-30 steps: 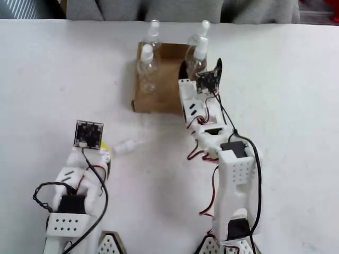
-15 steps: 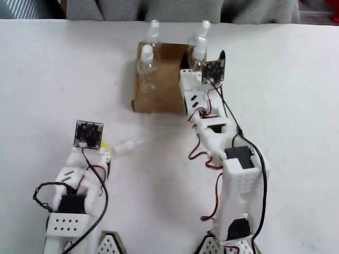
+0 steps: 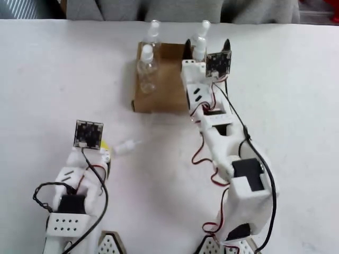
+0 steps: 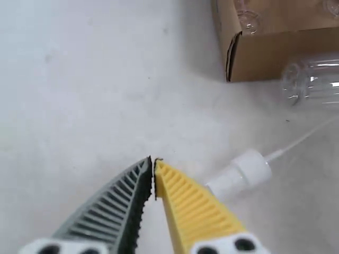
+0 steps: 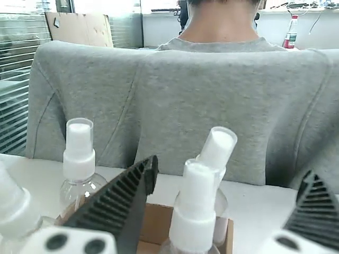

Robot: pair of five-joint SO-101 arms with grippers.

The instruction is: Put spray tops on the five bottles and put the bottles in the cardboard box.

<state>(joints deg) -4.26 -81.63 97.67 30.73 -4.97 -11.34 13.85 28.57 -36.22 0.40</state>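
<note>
The cardboard box (image 3: 159, 90) lies at the table's far middle. My right gripper (image 3: 206, 44) hovers open over the box's far right corner, one finger on each side of a capped clear bottle (image 5: 193, 211) without touching it. A second capped bottle (image 5: 217, 153) stands just behind that one. More capped bottles (image 3: 145, 63) (image 3: 153, 29) stand at the box's left side. My left gripper (image 4: 153, 161) rests shut and empty near the table's front left. A loose white spray top (image 4: 241, 172) (image 3: 127, 146) lies just beside it.
A clear bottle (image 4: 312, 79) lies by the box's near corner (image 4: 265, 53). A person in a grey top (image 5: 185, 95) sits with their back to the table's far edge. White table (image 3: 296, 95) stretches out on both sides of the box.
My right arm has stretched farther over the box, carrying its open gripper toward the far edge. The left arm and the loose spray top have stayed put.
</note>
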